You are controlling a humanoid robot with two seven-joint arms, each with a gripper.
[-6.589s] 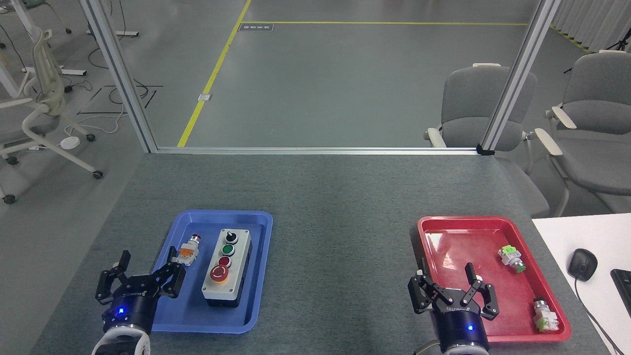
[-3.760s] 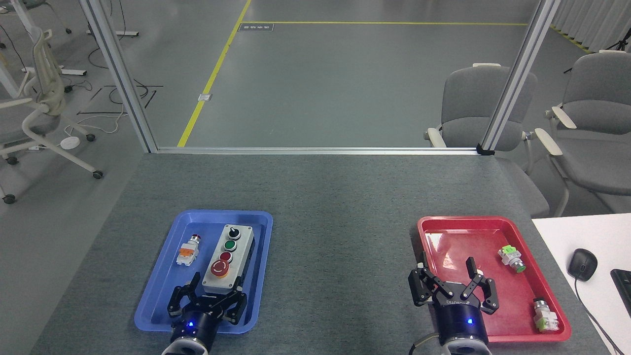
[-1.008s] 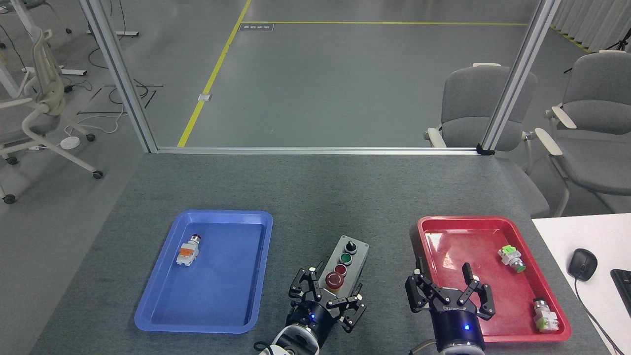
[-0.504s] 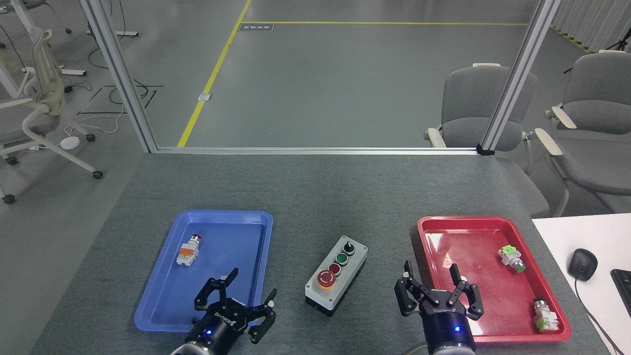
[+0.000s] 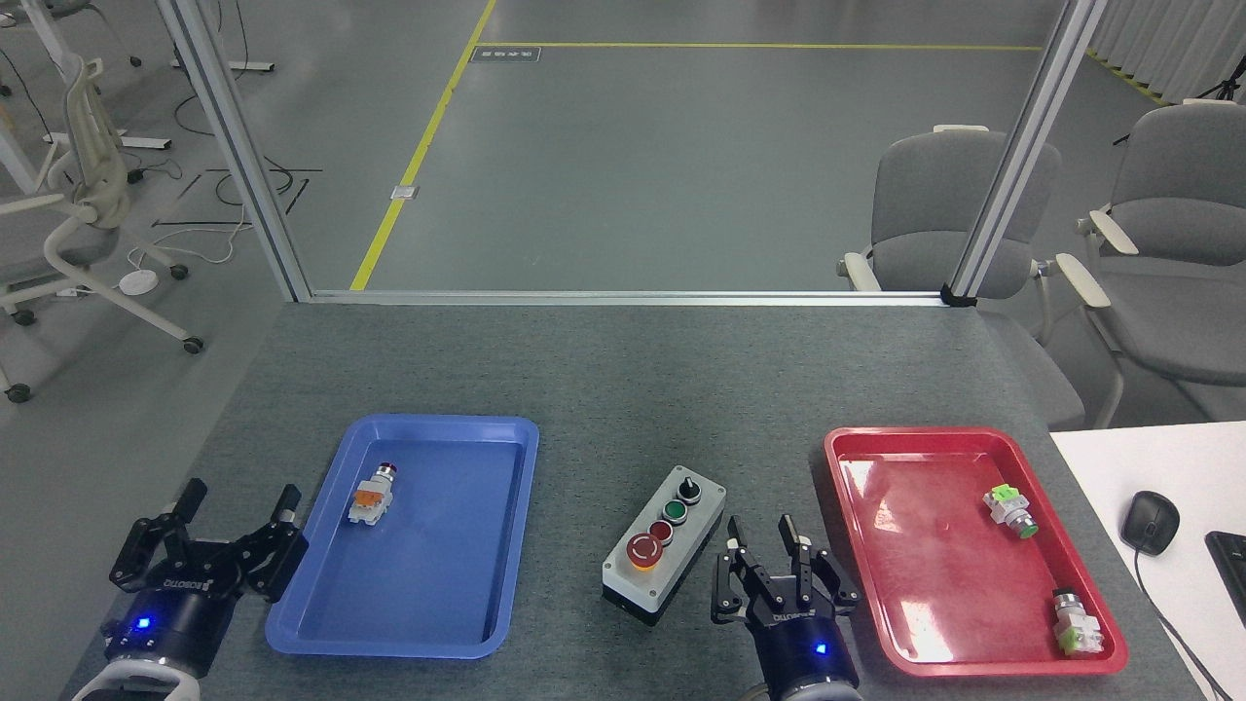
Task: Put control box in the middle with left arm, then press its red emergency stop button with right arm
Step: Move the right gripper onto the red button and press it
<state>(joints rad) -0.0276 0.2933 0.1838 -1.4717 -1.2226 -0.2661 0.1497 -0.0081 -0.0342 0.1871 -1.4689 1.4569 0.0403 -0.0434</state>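
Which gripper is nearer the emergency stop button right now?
Right. The right gripper sits just right of the red emergency stop button; the left gripper is far left, beyond the blue tray.

control box [image 5: 664, 548] sits angled on bare tabletop [image 5: 623, 389] between blue tray [image 5: 321, 623] and red tray [image 5: 898, 481]. my right tool [image 5: 762, 545] just beside its right side, fingers parted. left tool [image 5: 238, 508] spread wide, left of blue tray.

The light-grey control box [image 5: 664, 556] lies angled on the bare middle [image 5: 623, 409], its red emergency stop button [image 5: 644, 551] nearest.
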